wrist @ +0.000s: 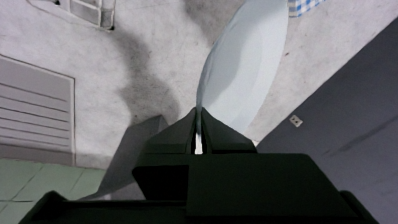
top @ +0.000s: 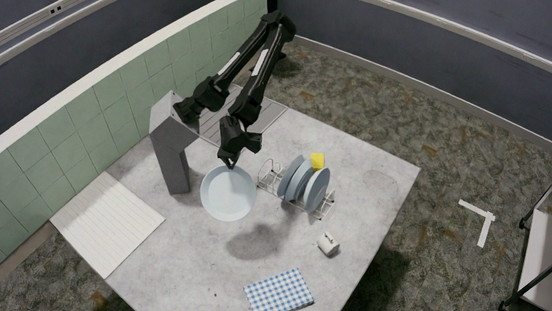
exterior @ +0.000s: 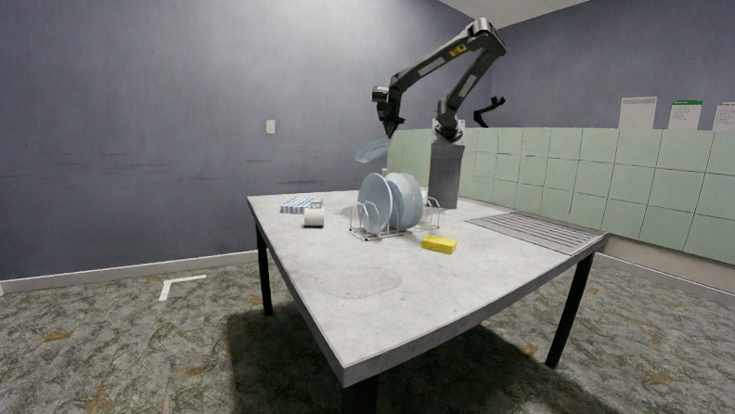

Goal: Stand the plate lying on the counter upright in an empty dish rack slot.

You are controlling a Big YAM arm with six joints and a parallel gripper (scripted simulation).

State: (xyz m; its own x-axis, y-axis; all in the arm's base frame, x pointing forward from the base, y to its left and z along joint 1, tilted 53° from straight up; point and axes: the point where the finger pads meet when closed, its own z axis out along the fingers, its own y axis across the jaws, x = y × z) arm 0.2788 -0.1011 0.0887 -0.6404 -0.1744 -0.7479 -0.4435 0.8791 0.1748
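Observation:
My gripper is shut on the rim of a pale blue plate and holds it high above the counter, tilted and hanging down from the fingers. The plate also shows in the exterior view below the gripper, and in the wrist view edge-on between the fingertips. The wire dish rack stands on the counter to the right of the held plate. Three pale blue plates stand upright in its right part. The slots at its left end are empty.
A grey pedestal carries the arm's base just left of the plate. A yellow sponge lies behind the rack, a white mug on its side in front, a blue checked cloth at the front edge, a white ribbed mat left.

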